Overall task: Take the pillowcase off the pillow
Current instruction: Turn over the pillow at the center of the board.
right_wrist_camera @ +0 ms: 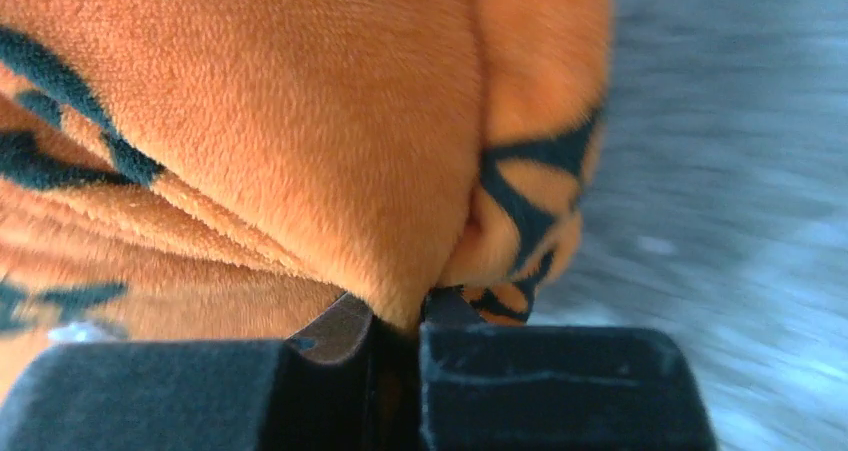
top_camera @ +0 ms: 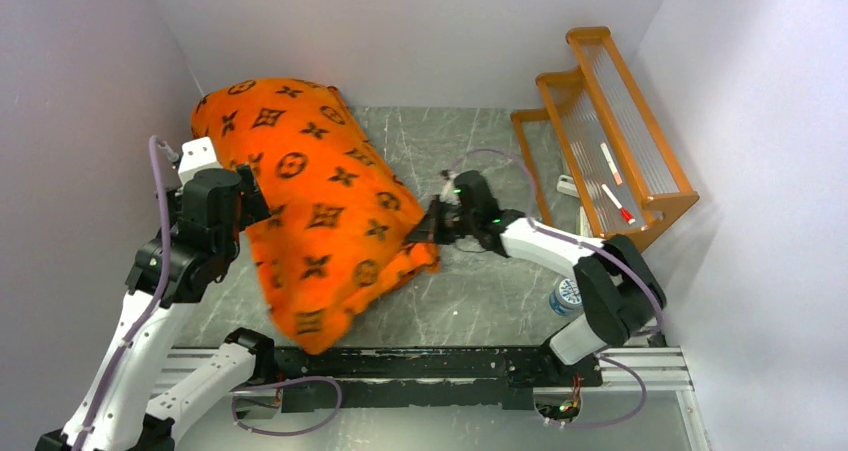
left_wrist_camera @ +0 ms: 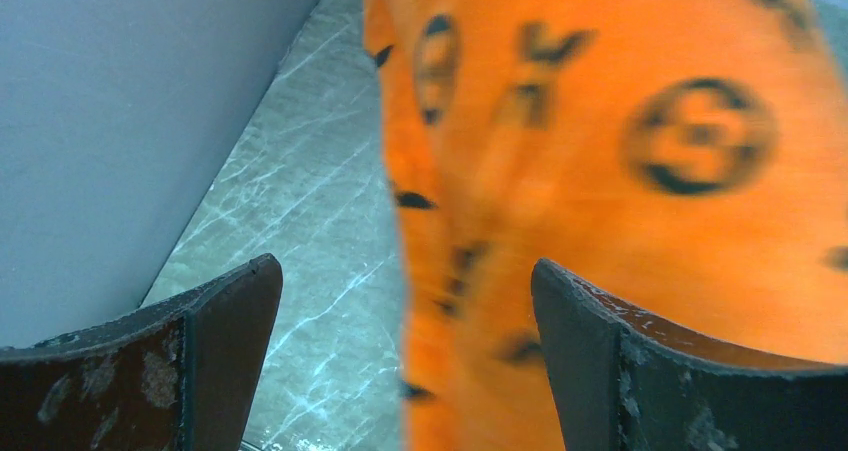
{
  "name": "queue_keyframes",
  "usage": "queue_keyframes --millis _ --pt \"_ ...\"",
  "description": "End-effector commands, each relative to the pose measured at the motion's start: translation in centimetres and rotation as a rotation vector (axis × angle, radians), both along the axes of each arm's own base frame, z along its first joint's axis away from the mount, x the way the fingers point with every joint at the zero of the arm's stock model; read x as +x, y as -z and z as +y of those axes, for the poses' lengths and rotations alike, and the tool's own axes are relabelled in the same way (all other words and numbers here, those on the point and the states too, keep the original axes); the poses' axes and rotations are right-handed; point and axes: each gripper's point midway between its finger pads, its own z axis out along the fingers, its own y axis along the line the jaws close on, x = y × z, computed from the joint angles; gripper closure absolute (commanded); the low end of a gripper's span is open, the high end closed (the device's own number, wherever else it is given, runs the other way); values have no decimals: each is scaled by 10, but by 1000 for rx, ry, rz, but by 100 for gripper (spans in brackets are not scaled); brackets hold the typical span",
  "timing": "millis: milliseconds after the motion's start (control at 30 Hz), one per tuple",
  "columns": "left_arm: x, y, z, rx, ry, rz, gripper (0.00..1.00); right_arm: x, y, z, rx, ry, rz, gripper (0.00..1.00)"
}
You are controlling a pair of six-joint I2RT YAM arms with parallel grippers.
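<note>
I see 3 plain pale walls [top_camera: 420, 31] boxing in a dark grey marbled tabletop [top_camera: 480, 291] under soft, even light. At the right rear, beside the right wall, stands an orange wooden rack [top_camera: 640, 136] with ribbed clear panels. A metal rail [top_camera: 640, 366] runs along the near edge.

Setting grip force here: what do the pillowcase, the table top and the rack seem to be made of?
Pillowcase: soft plush or fleece-like fabric, matte; the right wrist view shows short fuzzy nap. Table top: grey stone-look surface with pale veins; real marble or laminate, cannot tell. Rack: orange-brown frame, probably varnished wood, with ribbed clear panels, likely plastic.
</note>
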Motion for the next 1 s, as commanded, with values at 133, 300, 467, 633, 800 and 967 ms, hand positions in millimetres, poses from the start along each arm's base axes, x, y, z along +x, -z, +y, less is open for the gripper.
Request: queue_keyframes --millis 133,300,467,633,800,967 --pt "37 22 -50 -135 173 19 2 -2 82 -115 -284 140 121 100" --pt "59 52 -120 -386 401 30 2 -22 87 -108 -325 64 112 100" --pt "71 56 -174 -595 594 -20 2 -21 83 -107 -361 25 136 100" --pt "76 26 -189 -704 647 -123 20 -11 62 -105 -377 34 118 98" --pt "73 15 -179 -692 611 -156 55 8 5 -102 -359 59 13 86" --pt "71 29 -183 -687 624 -91 71 26 -91 -93 -266 71 -181 35"
